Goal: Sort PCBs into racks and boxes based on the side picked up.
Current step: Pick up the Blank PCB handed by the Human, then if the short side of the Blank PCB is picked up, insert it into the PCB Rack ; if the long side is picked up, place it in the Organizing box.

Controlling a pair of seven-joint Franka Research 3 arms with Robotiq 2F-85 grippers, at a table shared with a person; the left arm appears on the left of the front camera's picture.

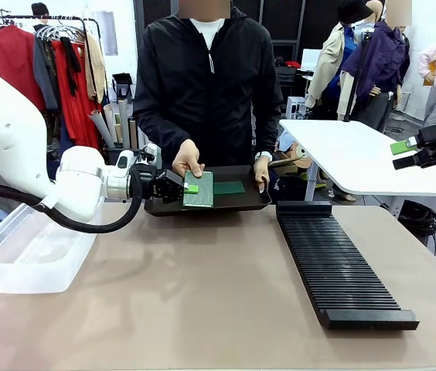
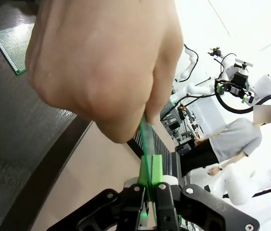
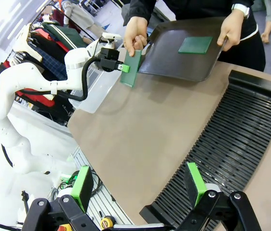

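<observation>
Left wrist view: one PCB (image 2: 146, 139) is seen edge-on, clamped between the pads of the left gripper (image 2: 151, 168) and pinched above by the person's hand (image 2: 102, 62). Front view: its speckled face is shown at the left end of the black tray (image 1: 249, 202). Right wrist view: the right gripper (image 3: 139, 185) is spread wide, nothing held, above the rack (image 3: 241, 139). Counted: two PCBs, the second PCB (image 3: 195, 44) flat in the tray; one rack; one clear box (image 1: 25, 255).

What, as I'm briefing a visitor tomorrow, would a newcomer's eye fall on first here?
The handover at the table's far side: the left gripper is shut on a green PCB that the person's hand also pinches, at the black tray's left end. Next, the long slotted rack at the right, and the clear box at the left.
</observation>
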